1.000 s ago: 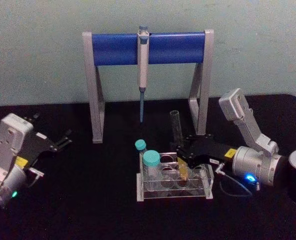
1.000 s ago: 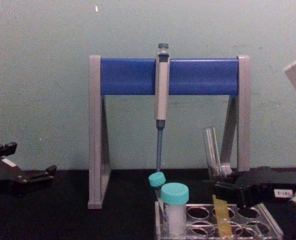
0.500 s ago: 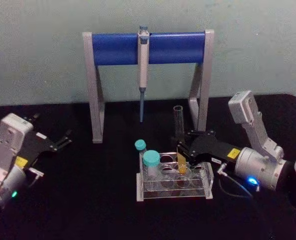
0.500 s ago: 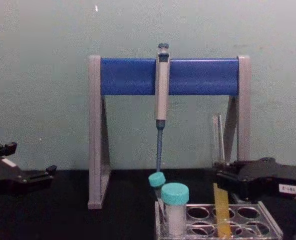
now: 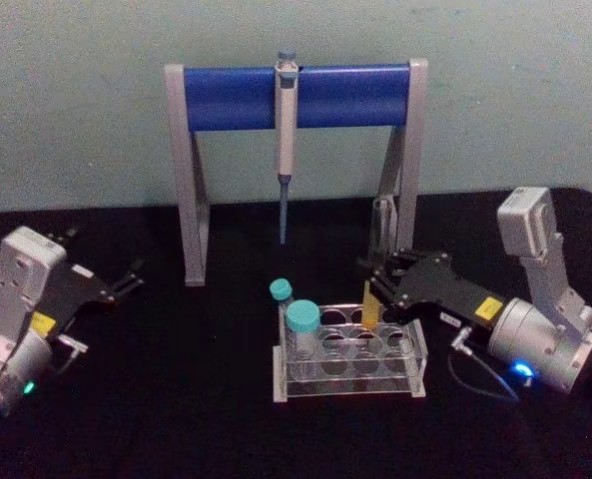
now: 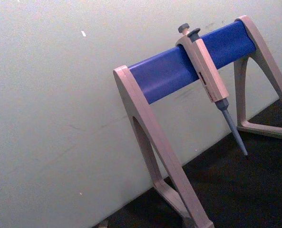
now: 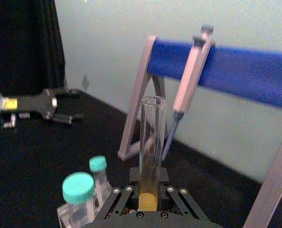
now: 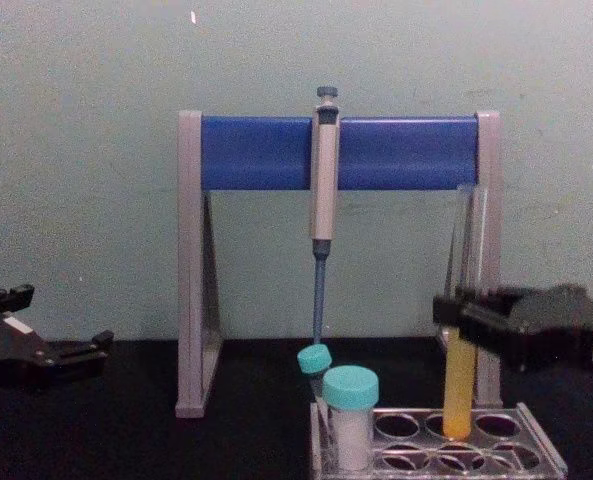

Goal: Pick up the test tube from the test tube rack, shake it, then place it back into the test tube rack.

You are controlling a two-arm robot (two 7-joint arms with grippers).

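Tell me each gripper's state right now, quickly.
Left gripper: open, empty, parked at the left.
Right gripper: shut on the long clear glass test tube with yellow liquid, upright at the low clear plastic rack's back row.

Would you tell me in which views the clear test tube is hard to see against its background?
Head view: the clear glass test tube fades, up top, into the grey-and-blue pipette stand behind; chest view: the same, though its yellow liquid stands out; right wrist view: its rim and walls show plainly.
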